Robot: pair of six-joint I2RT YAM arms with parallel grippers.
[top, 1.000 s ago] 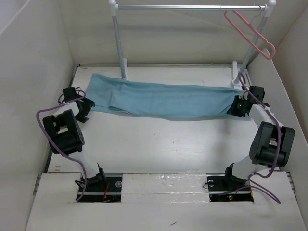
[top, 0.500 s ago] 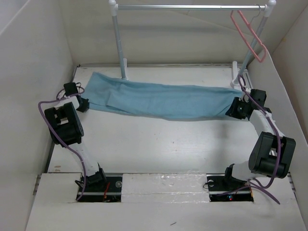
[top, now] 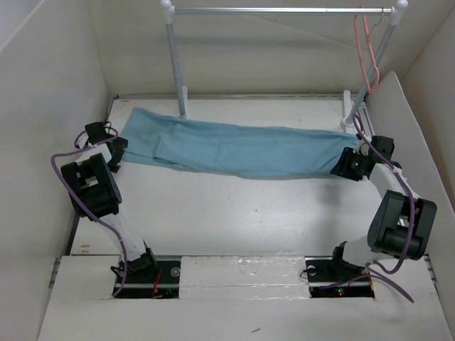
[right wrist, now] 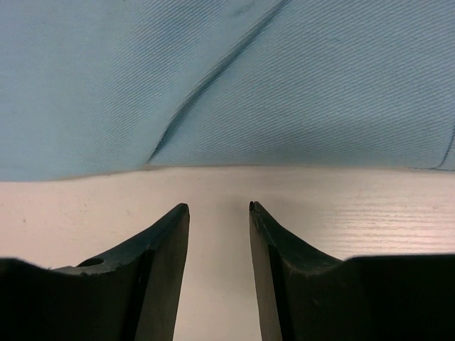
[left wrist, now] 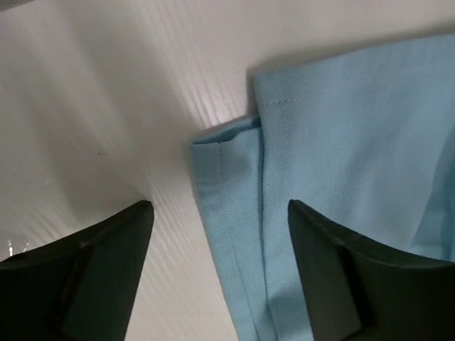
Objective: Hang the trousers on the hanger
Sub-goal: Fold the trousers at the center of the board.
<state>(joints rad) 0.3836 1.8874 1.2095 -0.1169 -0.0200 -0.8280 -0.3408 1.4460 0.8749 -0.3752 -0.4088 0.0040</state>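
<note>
White table (top: 234, 213) inside white walls: the trousers (top: 242, 149) lie flat across its far half, long axis left to right, left end slightly farther from the arm bases. The hanger (top: 366, 53) hangs edge-on from the silver rail (top: 277, 11), far right. The 2 grippers hold nothing: left gripper (left wrist: 219, 206) spread wide over a hem corner, right gripper (right wrist: 219, 206) narrowly parted just short of the cloth edge.
</note>
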